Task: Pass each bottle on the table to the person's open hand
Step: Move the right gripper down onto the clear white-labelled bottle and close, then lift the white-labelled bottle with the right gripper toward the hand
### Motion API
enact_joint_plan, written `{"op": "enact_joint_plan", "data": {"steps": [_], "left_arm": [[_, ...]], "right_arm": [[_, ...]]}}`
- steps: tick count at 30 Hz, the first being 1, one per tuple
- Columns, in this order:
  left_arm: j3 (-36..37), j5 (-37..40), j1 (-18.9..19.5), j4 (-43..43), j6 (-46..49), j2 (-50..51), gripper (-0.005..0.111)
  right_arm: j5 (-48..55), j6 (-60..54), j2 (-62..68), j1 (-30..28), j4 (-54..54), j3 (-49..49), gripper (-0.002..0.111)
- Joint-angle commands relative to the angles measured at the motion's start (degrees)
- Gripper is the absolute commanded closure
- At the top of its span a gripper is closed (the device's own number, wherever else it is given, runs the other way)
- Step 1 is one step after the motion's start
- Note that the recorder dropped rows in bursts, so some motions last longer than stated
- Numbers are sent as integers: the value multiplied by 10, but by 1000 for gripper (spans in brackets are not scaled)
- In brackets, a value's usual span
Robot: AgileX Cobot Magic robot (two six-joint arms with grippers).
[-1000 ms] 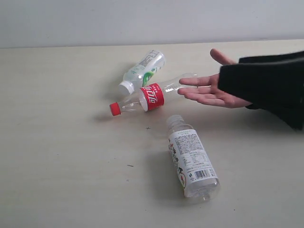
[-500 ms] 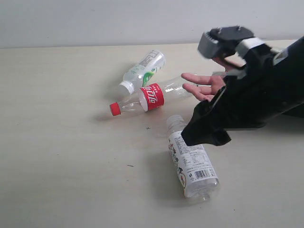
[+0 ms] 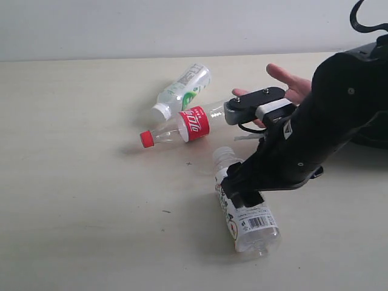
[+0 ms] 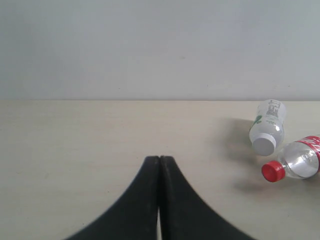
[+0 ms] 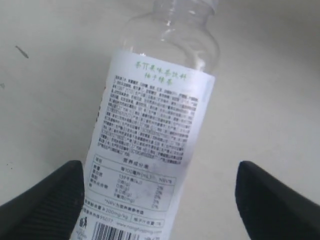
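Your right end effector (image 5: 160, 197) hangs spread wide directly over the white-labelled bottle (image 5: 155, 135). The bottle lies on its side on the surface (image 3: 91, 212), its long axis running between the two fingers and crosswise to their closing line, so a straight descent should straddle it. The left end effector (image 4: 159, 161), pressed together, sits well away. The person's open hand (image 3: 294, 85) is just behind the right arm.

Black left gripper (image 4: 159, 159), jaws pressed together, above a pale beige tabletop (image 4: 75, 150) — at its two o'clock lie a white-capped, green-labelled plastic bottle (image 4: 267, 127) and, just beside it, a red-capped clear bottle (image 4: 295, 162).
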Motion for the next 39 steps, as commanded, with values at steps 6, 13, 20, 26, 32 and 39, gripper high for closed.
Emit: {"op": "enact_joint_plan", "data": {"steps": [6, 13, 20, 26, 32, 39], "left_arm": [[2, -1, 0, 2, 0, -4, 107], [2, -1, 0, 2, 0, -4, 107], [2, -1, 0, 2, 0, -4, 107], [2, -1, 0, 2, 0, -4, 107], [2, -1, 0, 2, 0, -4, 107], [2, -1, 0, 2, 0, -4, 107]], "right_arm": [[-57, 4, 40, 3, 22, -5, 29], [-75, 4, 72, 3, 34, -5, 30], [-84, 2, 95, 3, 33, -5, 30], [-81, 2, 95, 3, 33, -5, 57], [-82, -18, 95, 3, 33, -5, 107], [-59, -45, 71, 3, 33, -5, 108]]}}
